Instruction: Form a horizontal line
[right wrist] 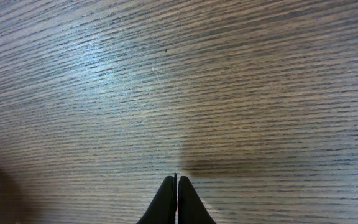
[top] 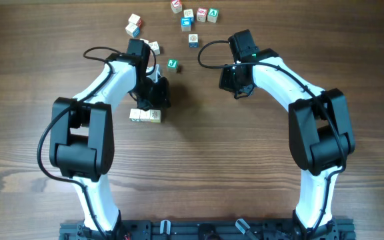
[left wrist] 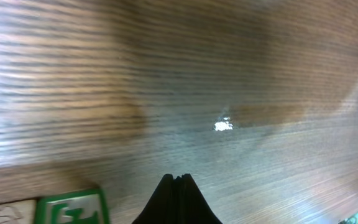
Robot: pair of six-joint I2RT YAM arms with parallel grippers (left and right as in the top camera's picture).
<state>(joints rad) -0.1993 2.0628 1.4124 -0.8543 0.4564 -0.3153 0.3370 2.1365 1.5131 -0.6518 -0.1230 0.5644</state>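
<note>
A short row of pale wooden letter cubes lies on the table left of centre, its cubes touching; I can make out two, and part of the row may be hidden by the arm. My left gripper hovers just behind the row. In the left wrist view its fingers are shut and empty, with a green-framed cube face and a pale cube at the lower left. My right gripper is over bare table right of centre, and its fingers are shut and empty.
Loose letter cubes lie at the back: a green one, a pale one, two at the back left, a blue one, and several more near the far edge.
</note>
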